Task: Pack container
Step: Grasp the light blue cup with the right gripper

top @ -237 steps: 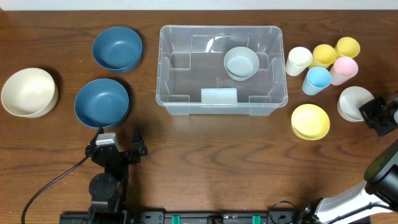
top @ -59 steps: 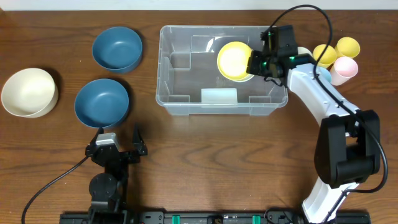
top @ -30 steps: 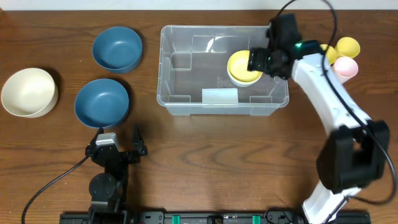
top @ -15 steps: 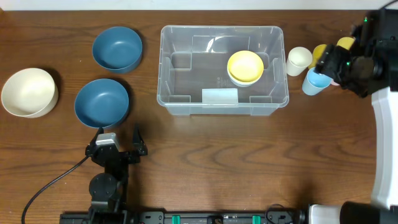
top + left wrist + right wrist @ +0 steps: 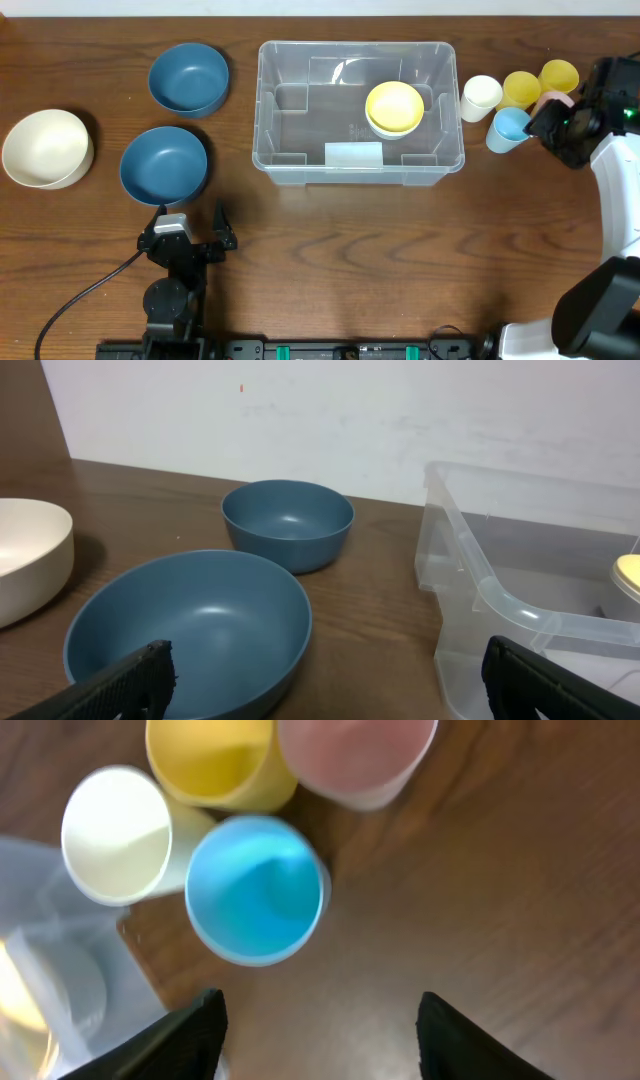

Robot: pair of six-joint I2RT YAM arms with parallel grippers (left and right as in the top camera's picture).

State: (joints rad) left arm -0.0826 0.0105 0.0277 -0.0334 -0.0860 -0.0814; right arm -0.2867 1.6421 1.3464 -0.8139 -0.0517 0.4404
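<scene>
The container [image 5: 300,120] is sitting at the middle of the bench [image 5: 330,260], toward the far edge. A yellow bowl [image 5: 394,105] is lying at its right-hand end, and the rest of its floor is lying bare.

Just beside its right wall the cups are crowding together: a cream cup [image 5: 481,93], a blue cup [image 5: 511,125], a yellow cup [image 5: 520,88], a second yellow cup [image 5: 559,74] and a pink cup [image 5: 553,100] half hidden under the arm. The right pincer [image 5: 318,1035] is hovering next to the blue cup, its jaws standing apart and gripping nothing.

As I am reading it, the step in hand is picking up a cup, most likely the blue one, since it is standing nearest. To do it well, the pincer should be coming down squarely over that cup's rim. One finger should be going inside and one outside, on the open side away from the neighbours (the cream and yellow cups are standing close against it, so straddling the whole cup is risking a knock). It should be closing gently, as a light cup is likely tipping easily, then lifting straight up, clearing the container's wall and setting down on the bare floor left of the bowl.

The left pincer [image 5: 188,228] is resting wide and empty near the front edge, by two blue bowls [image 5: 164,165] and a cream bowl [image 5: 46,148], well apart from all this.
</scene>
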